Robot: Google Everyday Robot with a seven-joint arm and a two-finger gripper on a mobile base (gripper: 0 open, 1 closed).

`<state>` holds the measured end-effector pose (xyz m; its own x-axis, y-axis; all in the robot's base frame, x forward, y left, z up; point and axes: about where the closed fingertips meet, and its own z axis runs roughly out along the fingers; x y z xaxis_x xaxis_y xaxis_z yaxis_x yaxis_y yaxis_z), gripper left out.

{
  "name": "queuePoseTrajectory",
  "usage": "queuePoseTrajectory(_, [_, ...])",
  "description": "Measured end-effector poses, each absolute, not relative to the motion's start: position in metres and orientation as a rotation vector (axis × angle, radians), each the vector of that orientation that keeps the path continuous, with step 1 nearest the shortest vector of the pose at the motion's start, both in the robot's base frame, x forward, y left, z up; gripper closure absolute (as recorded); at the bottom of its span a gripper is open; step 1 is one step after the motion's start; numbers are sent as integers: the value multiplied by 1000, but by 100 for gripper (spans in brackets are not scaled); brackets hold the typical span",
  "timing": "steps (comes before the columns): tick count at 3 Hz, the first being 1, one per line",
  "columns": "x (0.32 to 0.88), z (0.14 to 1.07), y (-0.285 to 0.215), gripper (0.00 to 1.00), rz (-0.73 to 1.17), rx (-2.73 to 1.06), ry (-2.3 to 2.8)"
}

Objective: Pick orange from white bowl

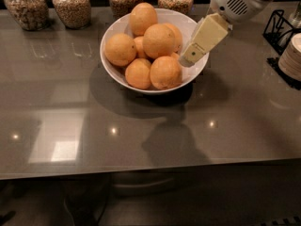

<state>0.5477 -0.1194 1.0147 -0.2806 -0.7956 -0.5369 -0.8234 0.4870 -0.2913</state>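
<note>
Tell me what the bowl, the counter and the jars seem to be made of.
Bowl: probably glazed ceramic, glossy white with a smooth rim.
Counter: polished grey stone or laminate, hard to tell which; it mirrors lights.
Jars: clear glass, their contents show through.
The gripper hovers over the bowl's right rim; its cream shell looks like matte plastic.

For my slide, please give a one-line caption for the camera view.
The gripper hangs over the rim of the white bowl, close to the piled oranges, above a grey counter.
</note>
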Motion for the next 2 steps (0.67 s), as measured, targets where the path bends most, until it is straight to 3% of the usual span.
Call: queuePoseTrajectory(2, [580, 1003, -84, 0, 79, -1323, 2038])
